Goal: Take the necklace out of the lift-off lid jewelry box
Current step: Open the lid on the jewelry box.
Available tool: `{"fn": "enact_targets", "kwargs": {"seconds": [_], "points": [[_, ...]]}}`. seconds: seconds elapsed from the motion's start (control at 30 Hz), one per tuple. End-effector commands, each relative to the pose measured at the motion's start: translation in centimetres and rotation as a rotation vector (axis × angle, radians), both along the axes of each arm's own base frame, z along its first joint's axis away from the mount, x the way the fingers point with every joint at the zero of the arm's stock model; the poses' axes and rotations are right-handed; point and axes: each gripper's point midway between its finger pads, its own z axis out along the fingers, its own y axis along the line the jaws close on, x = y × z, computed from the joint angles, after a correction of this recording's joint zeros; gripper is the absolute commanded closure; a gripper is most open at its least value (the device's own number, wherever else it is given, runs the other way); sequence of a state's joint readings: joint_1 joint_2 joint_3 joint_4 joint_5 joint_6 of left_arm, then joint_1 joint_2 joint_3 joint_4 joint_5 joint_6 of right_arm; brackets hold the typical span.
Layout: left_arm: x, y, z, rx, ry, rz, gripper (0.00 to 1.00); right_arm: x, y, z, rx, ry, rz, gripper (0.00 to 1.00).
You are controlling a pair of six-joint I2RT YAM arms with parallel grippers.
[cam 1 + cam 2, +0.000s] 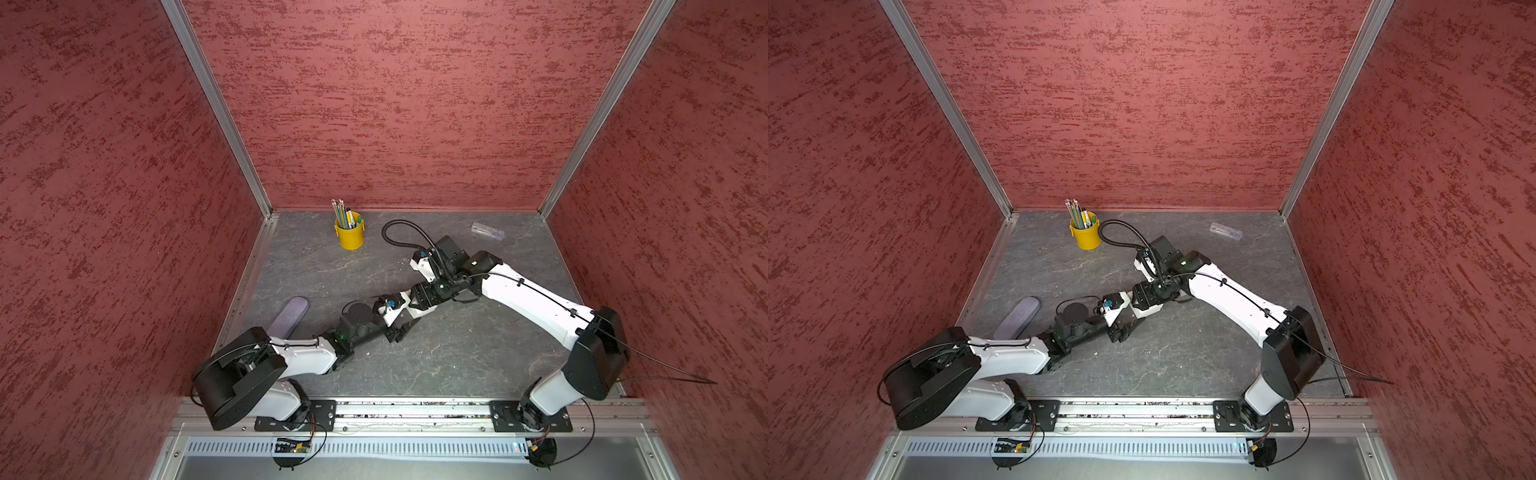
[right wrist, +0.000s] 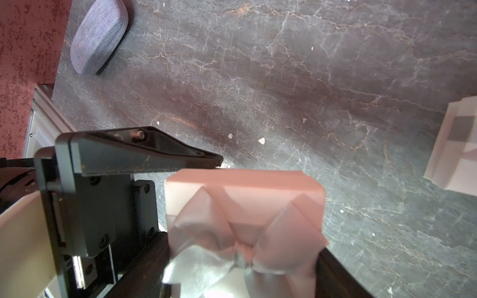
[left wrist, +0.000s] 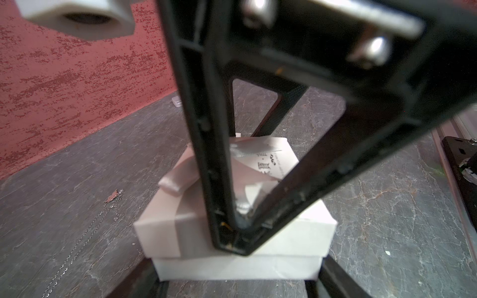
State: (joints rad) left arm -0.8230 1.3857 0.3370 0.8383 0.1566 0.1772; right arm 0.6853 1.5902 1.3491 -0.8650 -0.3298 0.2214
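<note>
while the lid (image 3: 296, 232) is being gripped across two opposite sides by the right hand (image 2: 245, 227) and is resting on the box (image 3: 258, 267), the necklace (image 3: 112, 199) is lying outside it, stretched out on the bench (image 3: 387, 206) just beside the box. the box base is being straddled by the left hand (image 3: 236, 273); whether it is being squeezed or merely flanked cannot be told. the necklace is being judged very light, limp and easily tangled or snagged, with a fine chain likely to slip through a loose pinch. a hold is being advised at the small pendant, or on a bunched part of the chain, taken gently from above.
</note>
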Motion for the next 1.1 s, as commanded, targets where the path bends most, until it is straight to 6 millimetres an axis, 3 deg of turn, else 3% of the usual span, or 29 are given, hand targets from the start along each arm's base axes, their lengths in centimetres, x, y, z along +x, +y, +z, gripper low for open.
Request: {"fn": "enact_targets", "kwargs": {"seconds": [0.0,0.4,0.8,1.07], "points": [[-0.1,-0.3,1.3,-0.039,-0.016,-0.016,0.23,0.2,0.5,1.4,0.055,-0.027,-0.005,0.27],[-0.1,-0.3,1.6,-0.056,-0.01,-0.012,0.17,0.2,0.6,1.4,0.066,-0.026,-0.009,0.27],[0.0,-0.1,1.5,-0.066,0.013,-0.027,0.35,0.3,0.6,1.5,0.071,-0.032,-0.006,0.25],[-0.1,0.5,0.8,-0.046,0.024,-0.014,0.38,0.7,-0.2,2.6,0.113,-0.029,-0.022,0.24]]}}
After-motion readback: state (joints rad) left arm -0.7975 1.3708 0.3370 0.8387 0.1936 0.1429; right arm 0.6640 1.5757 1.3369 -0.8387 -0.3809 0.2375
